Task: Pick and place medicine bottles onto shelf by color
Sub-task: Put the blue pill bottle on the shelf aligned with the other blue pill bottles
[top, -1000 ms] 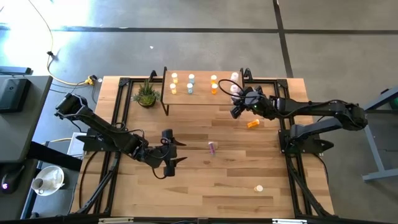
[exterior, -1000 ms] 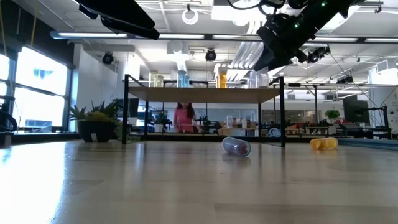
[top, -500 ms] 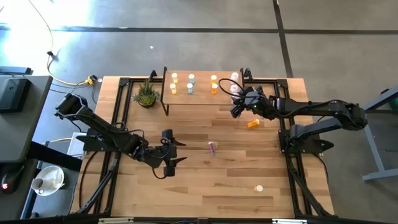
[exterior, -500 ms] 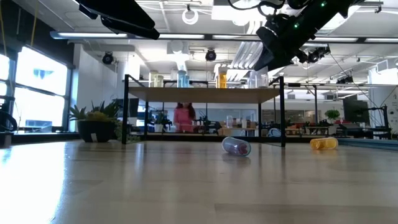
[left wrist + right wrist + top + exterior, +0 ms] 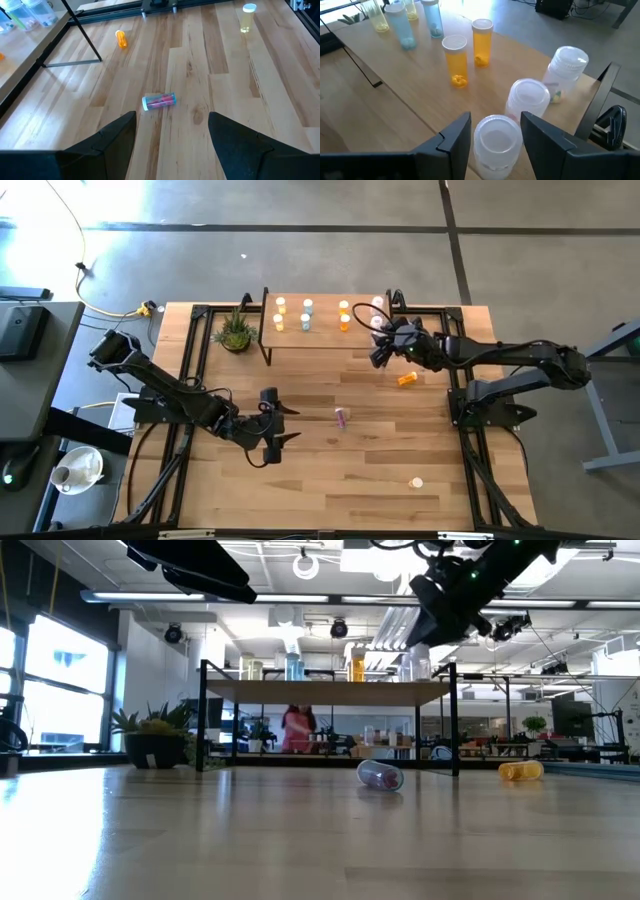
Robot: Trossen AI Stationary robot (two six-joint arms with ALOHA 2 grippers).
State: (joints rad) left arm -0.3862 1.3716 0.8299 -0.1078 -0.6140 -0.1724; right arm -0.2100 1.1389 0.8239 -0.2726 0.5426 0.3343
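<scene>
The shelf [image 5: 320, 337] stands at the table's far side with medicine bottles upright on it: yellow [image 5: 380, 19], pale blue [image 5: 401, 29], orange [image 5: 456, 64] and whitish [image 5: 529, 102]. My right gripper [image 5: 381, 352] hovers open over the shelf's right end. Its fingers flank a clear whitish bottle [image 5: 495, 142] that stands on its base on the shelf. Three bottles are on the tabletop: an orange one [image 5: 407, 379] and a pink one [image 5: 341, 417] lie on their sides, and a yellowish one [image 5: 416, 482] stands. My left gripper [image 5: 284, 423] waits open, left of the pink bottle [image 5: 159, 100].
A small green potted plant [image 5: 235, 332] stands just left of the shelf. The shelf's thin black legs [image 5: 203, 715] rise from the table. Black frame rails [image 5: 190, 350] run along the table's left and right sides. Bare wood lies between the two arms.
</scene>
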